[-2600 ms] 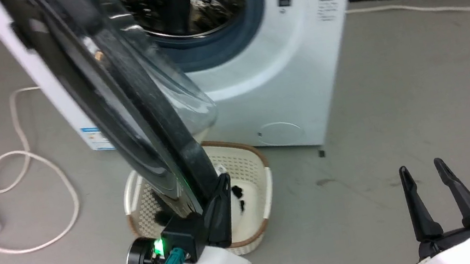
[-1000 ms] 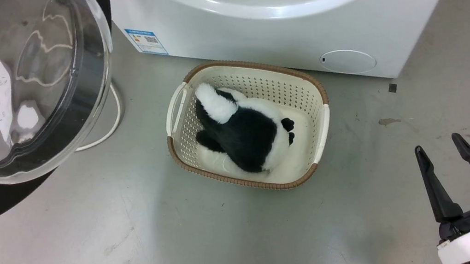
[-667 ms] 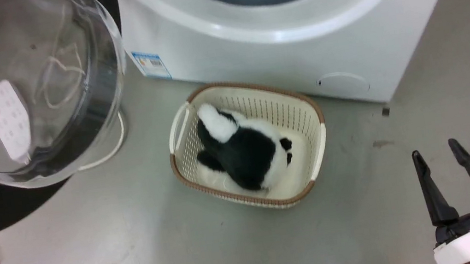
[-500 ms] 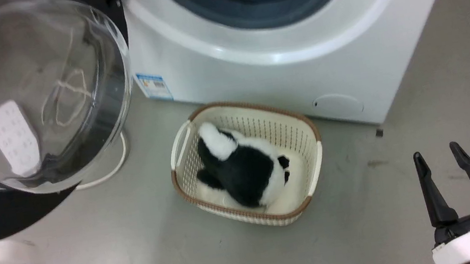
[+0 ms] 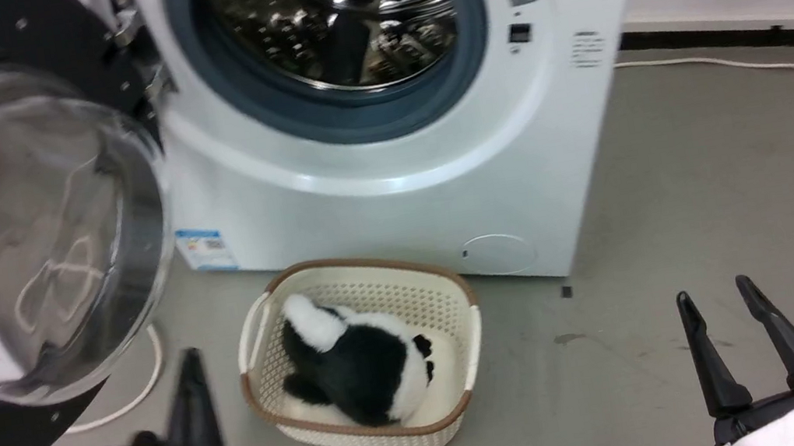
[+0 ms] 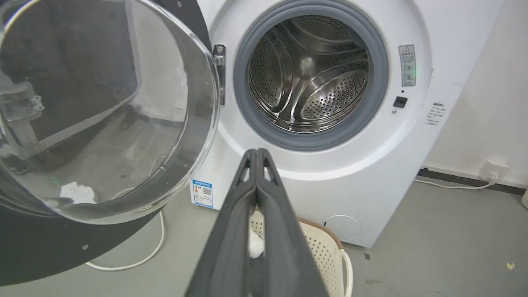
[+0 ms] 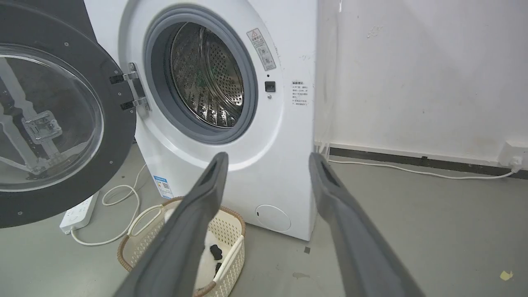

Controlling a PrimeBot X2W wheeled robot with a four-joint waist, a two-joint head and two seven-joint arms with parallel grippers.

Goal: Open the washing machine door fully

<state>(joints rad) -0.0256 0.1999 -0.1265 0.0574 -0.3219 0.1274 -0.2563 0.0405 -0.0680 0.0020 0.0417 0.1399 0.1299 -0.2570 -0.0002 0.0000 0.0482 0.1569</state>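
Door [image 5: 32, 254] hangs wide open, left of washer [image 5: 393, 200]. Left pincer [image 6: 256, 154] closed, empty, off the door. Right pincer [image 5: 715, 297] open, empty.

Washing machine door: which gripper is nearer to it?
Left. The left gripper is beside the lower rim of the washing machine door; the right gripper is far off, beyond the basket.

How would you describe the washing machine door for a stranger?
Find the white washing machine standing on the grey floor. The washing machine door hangs open at its left side. Its black rim around a clear bulging window sets it apart from the grey-rimmed drum opening.
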